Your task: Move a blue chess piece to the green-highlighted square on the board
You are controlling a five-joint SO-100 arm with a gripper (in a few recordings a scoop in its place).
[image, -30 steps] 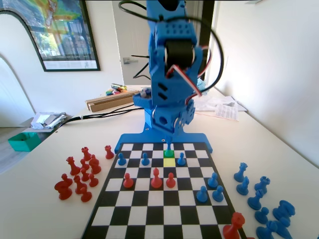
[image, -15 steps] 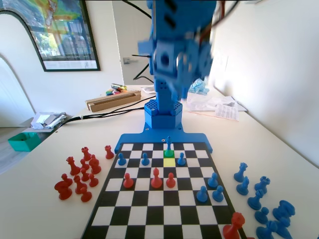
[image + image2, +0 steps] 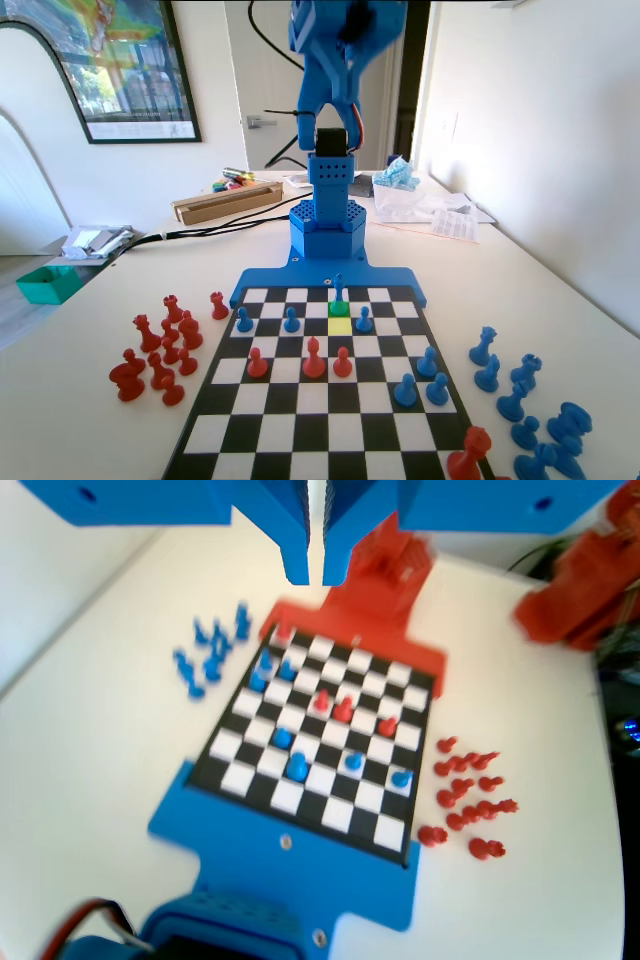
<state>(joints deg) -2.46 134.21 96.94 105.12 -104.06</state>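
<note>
My gripper point(image 3: 316, 575) — raised high above the board point(image 3: 300, 805), jaws drawn nearly together with only a thin slit between, nothing held. The blue chess piece point(image 3: 339, 290) — upright on the green-highlighted square point(image 3: 339, 308), far row of the fixed view, just before my arm's base. Yellow square point(image 3: 340, 326) — directly nearer the camera. Red pieces point(image 3: 160, 350) — off-board at left of the fixed view; spare blue pieces point(image 3: 525, 400) — at right.

the white table point(image 3: 90, 400) carries the board point(image 3: 330, 420), loose red pieces point(image 3: 160, 350), blue pieces point(image 3: 530, 400) and, seemingly, papers point(image 3: 440, 215).
</note>
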